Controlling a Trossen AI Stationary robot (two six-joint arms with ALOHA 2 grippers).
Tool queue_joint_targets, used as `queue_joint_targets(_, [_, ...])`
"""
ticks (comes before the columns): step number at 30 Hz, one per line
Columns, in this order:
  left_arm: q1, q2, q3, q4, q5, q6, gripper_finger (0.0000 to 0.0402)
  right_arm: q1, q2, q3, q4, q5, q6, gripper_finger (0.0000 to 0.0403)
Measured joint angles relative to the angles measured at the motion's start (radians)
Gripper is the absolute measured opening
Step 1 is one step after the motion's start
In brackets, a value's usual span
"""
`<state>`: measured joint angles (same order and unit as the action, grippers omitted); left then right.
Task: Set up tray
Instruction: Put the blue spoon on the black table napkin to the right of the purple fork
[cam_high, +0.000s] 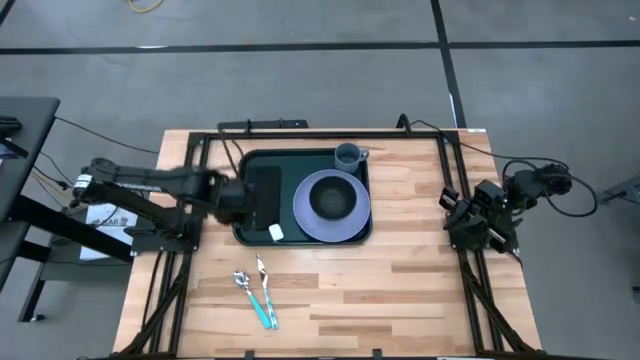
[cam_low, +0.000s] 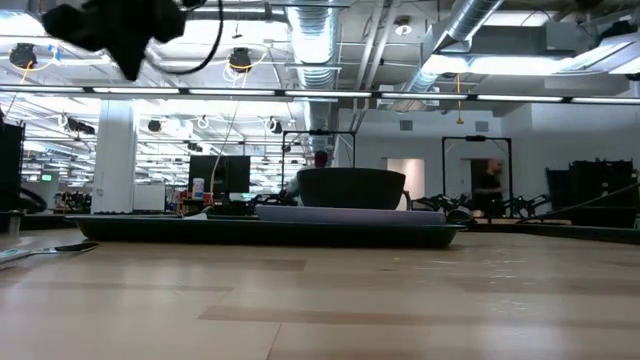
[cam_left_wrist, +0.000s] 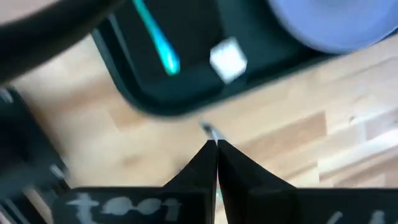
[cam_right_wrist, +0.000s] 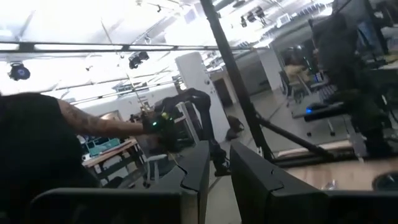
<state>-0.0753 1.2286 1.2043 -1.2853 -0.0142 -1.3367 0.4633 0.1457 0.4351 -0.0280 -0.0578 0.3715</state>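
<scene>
Left hand (cam_left_wrist: 216, 149) pinched shut, empty, over the tray (cam_high: 250, 232) left rim per high view; only its wrist view shows a teal-handled utensil (cam_left_wrist: 157, 40) inside; right hand (cam_right_wrist: 219, 163) narrow, parked at bench right edge.

Quick count: one tray (cam_high: 238, 232), holding one plate (cam_high: 303, 216), one bowl (cam_high: 331, 199), one cup (cam_high: 347, 154), one black napkin (cam_high: 265, 192) and one small white cube (cam_high: 276, 232). Lower left of the frame, two utensils (cam_high: 262, 295) on the table (cam_high: 400, 290). Two arms total.
</scene>
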Motion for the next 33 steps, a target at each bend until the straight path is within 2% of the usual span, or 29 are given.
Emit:
queue_joint_targets(5, [-0.110, 0.000, -0.154, 0.134, 0.145, -0.186, 0.0000, 0.000, -0.011, 0.000, -0.009, 0.007, 0.021, 0.0056])
queue_joint_targets(7, [-0.150, 0.000, -0.201, 0.204, 0.170, -0.236, 0.0000, 0.000, -0.010, 0.000, -0.008, 0.008, 0.022, 0.0056])
queue_joint_targets(12, [-0.238, 0.000, -0.261, 0.418, 0.137, -0.308, 0.0000, 0.000, -0.009, 0.000, 0.013, 0.008, 0.072, 0.0056])
queue_joint_targets(17, [-0.290, 0.000, -0.262, 0.599, 0.043, -0.181, 0.0000, 0.000, -0.009, 0.000, 0.022, 0.011, 0.074, 0.0056])
queue_joint_targets(23, [-0.293, 0.000, -0.262, 0.621, 0.010, -0.030, 0.0000, 0.000, -0.009, 0.000, 0.045, 0.067, 0.075, 0.0056])
queue_joint_targets(28, [-0.292, 0.000, -0.262, 0.638, 0.043, 0.065, 0.0000, 0.000, -0.009, 0.000, 0.100, 0.067, 0.075, 0.0056])
queue_joint_targets(29, [-0.292, 0.000, -0.262, 0.636, 0.051, 0.051, 0.0000, 0.000, -0.009, 0.000, 0.112, 0.067, 0.077, 0.0056])
queue_joint_targets(33, [-0.314, 0.020, -0.262, 0.614, 0.013, -0.186, 0.0003, 0.000, -0.009, 0.000, 0.112, 0.067, 0.127, 0.0056])
